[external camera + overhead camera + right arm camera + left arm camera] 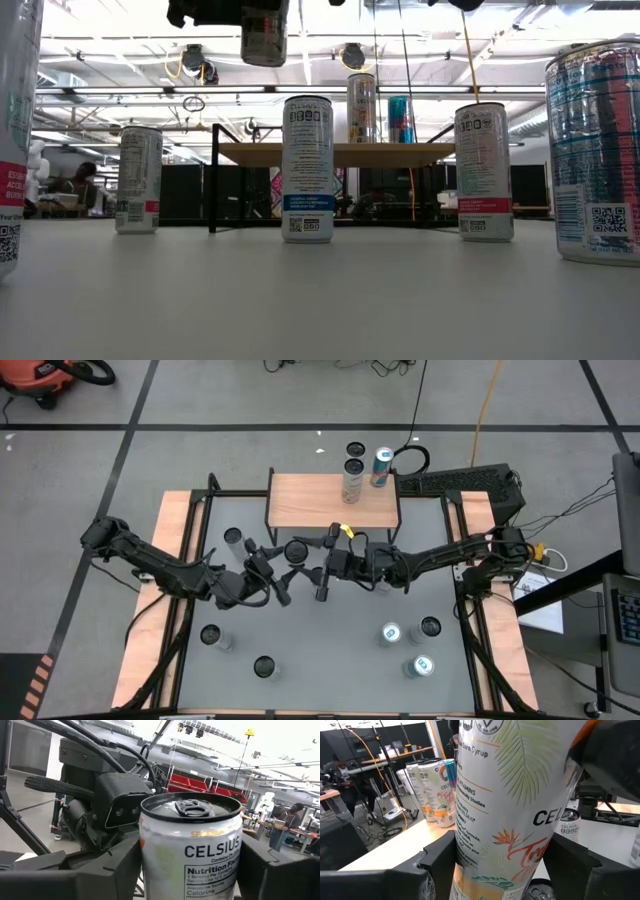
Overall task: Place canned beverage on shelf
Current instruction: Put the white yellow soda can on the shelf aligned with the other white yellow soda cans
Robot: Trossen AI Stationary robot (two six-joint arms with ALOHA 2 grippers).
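Step in hand: the transfer of one tall white aluminium beverage can with a palm-leaf and flower print (510, 810), carried upright in mid-air above the middle of the grey-topped desk (330, 640), just near of the low shelf with the light wood plank top on black metal legs (310, 505). The left gripper (505, 870) pinches the can low on its body, one finger pressed to each side. The right gripper (190, 870) brackets the same can just below its rim, and its fingers appear to sit flush against the wall. Before either gripper lets go, confirm that the other one has a firm, square hold. Release only one side, and draw that arm straight back so it does not tip the can. Keep the can vertical on the way to the shelf, and approach from above. The group of cans on the far right corner of the shelf (352, 485) leaves the left and near parts of the plank bare, so aim there. Lower until the base rests flat, then spread the fingers. Legible writing on the held can: "CELSIUS", "Nutrition Fac…", "Calories", and the fragments "Corn Syrup" and "Studies". The print on the cans standing on the desk (307, 165) is mostly too small to read
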